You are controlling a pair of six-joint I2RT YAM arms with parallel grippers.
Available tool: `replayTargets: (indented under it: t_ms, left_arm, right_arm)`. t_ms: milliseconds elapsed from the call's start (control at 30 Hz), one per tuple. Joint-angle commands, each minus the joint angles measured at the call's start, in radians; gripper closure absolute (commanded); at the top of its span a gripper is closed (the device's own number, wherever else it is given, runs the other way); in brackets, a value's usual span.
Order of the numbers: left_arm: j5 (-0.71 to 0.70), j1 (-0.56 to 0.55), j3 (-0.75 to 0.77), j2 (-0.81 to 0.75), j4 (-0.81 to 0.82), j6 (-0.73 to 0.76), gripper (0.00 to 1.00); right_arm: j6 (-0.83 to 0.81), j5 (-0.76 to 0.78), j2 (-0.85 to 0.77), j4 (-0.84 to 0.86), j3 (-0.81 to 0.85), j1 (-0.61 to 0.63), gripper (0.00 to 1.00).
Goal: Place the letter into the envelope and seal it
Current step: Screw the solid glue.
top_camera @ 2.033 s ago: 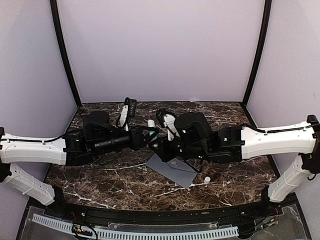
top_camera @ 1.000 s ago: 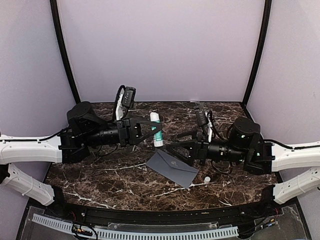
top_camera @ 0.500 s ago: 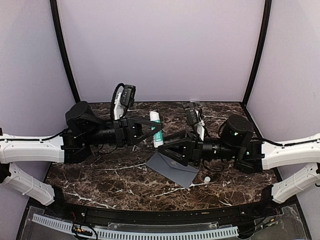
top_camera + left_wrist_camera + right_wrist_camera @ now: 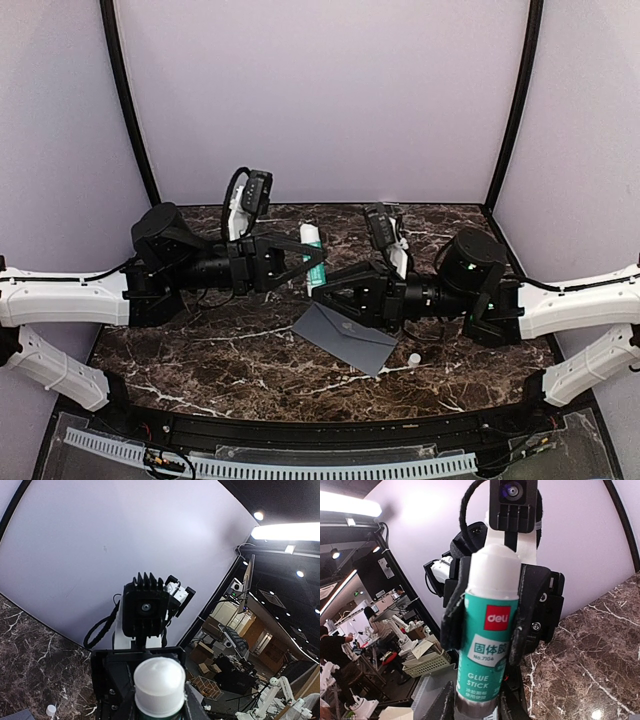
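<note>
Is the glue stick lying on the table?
No, the glue stick is up in the air, clamped in the left gripper.

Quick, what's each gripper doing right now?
Left gripper: closed, holding the glue stick.
Right gripper: looks closed on the printed end of the same glue stick.

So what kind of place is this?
Probably a robotics lab: a left arm and right arm at a marble table, with another robot arm, boxes and ceiling lights beyond.

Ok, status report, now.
Left gripper shut on glue stick. Right gripper shut on its base. Envelope flat on table. Letter not in view.
</note>
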Motion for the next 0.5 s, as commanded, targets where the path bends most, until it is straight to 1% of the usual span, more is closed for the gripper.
replayTargets:
  t_ms: [0,67,200,367,467]
  left_arm:
    - [0.002,0.002,-0.005,-0.010,0.037,0.006,1.00]
    - [-0.005,0.002,-0.006,-0.013,0.030,0.012,1.00]
    - [-0.039,0.002,-0.007,-0.029,-0.028,0.054,1.00]
    - [-0.152,0.001,0.000,-0.060,-0.214,0.162,1.00]
    - [-0.208,-0.005,0.005,-0.065,-0.299,0.203,1.00]
  right_arm:
    - [-0.006,-0.001,-0.002,0.031,0.027,0.007,0.80]
    - [-0.008,0.019,-0.011,0.016,0.022,0.007,0.84]
    - [-0.021,0.107,-0.037,-0.064,0.024,0.006,0.85]
    - [-0.046,0.281,-0.054,-0.256,0.071,0.007,0.87]
    - [-0.062,0.375,-0.031,-0.405,0.143,0.007,0.89]
